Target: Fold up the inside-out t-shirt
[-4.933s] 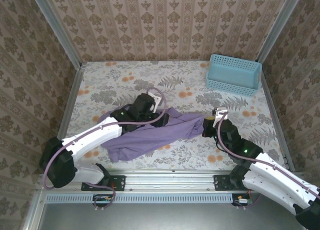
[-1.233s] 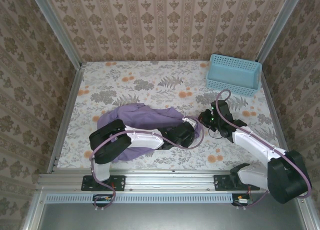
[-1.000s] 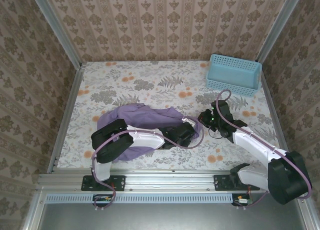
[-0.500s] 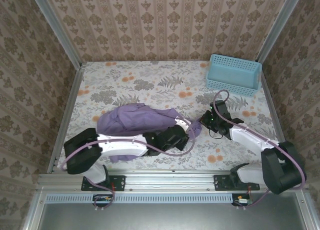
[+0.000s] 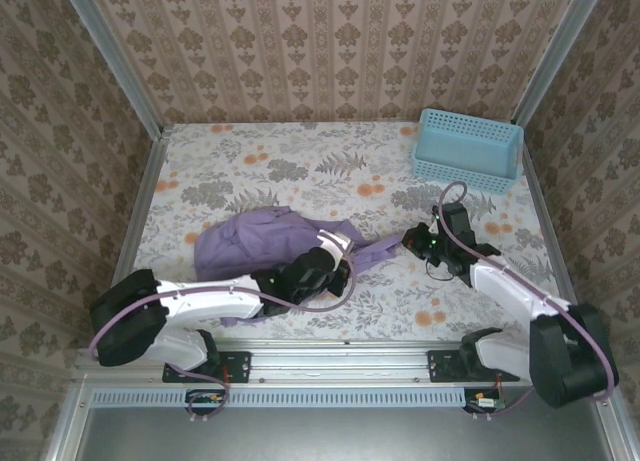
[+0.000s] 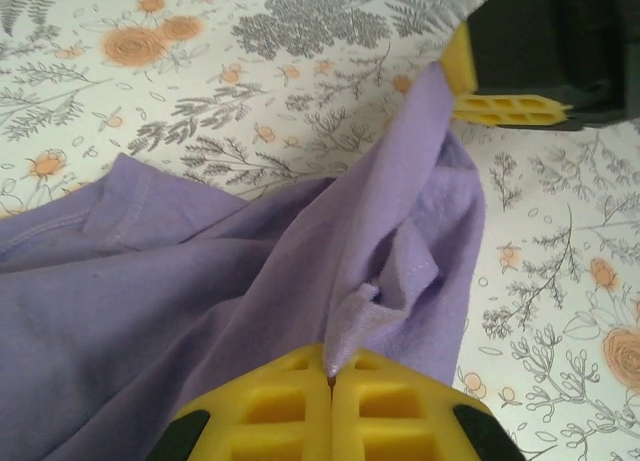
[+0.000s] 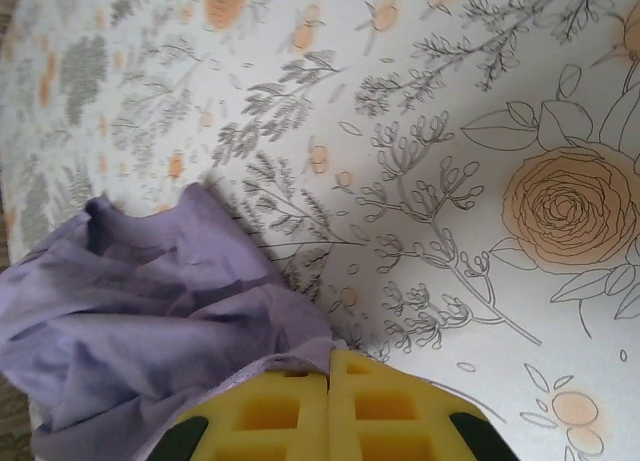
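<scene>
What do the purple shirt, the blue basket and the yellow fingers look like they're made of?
T-shirt: soft knit cloth, matte; creases and shows stitched hems. Blue basket: likely rigid plastic, with perforated lattice walls. Fingers: yellow, probably moulded plastic or rubber, ribbed cells.

a light blue slotted basket (image 5: 467,149) stood at the far right corner of the floral-printed table (image 5: 250,161), near its right edge; patterned wallpaper panels (image 5: 330,41) enclosed three sides.
</scene>
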{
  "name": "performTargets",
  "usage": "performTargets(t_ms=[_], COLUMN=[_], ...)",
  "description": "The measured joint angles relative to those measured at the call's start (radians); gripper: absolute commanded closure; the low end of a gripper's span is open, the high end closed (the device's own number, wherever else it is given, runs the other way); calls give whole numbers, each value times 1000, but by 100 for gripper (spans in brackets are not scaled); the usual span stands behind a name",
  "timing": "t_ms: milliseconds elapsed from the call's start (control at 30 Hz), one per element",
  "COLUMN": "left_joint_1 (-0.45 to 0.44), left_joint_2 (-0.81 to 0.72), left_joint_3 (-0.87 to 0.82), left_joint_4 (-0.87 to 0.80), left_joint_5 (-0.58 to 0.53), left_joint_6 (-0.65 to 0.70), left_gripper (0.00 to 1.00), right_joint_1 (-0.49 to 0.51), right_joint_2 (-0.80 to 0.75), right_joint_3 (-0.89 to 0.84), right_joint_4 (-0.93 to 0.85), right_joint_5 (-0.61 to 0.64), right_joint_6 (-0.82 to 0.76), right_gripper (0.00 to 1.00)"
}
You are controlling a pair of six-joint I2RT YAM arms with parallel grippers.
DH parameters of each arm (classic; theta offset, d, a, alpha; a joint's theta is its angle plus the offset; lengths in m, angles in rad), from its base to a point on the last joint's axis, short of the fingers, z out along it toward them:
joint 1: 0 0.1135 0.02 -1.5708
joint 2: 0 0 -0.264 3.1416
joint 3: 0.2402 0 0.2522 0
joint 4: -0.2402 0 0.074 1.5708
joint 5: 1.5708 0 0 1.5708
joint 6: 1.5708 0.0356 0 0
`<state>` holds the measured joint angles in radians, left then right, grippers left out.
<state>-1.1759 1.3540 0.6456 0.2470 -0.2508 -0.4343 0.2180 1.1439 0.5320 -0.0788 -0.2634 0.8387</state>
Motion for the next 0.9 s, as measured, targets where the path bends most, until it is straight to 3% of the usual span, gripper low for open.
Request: performTargets(t_ms=[233, 500, 767, 900], left_joint_1=[43, 72, 16, -46], left_joint_2=[-109, -124, -47, 30], left_joint_3=[-44, -47, 32, 156], left_joint_4=[39, 37, 14, 11], left_joint_5=[64, 110, 152, 175], left_joint_6=[-8, -15, -4, 33], left_gripper=[95, 96, 96, 82], right_joint_1=[-55, -56, -117, -193], right_joint_2=[-35, -23, -43, -70], right_joint_3=[-32, -34, 13, 79], right_joint_4=[-8, -26, -147, -213], right_joint_5=[-90, -118, -81, -73], right_joint_6=[-29, -59, -81, -92], right_gripper=[100, 100, 100, 100])
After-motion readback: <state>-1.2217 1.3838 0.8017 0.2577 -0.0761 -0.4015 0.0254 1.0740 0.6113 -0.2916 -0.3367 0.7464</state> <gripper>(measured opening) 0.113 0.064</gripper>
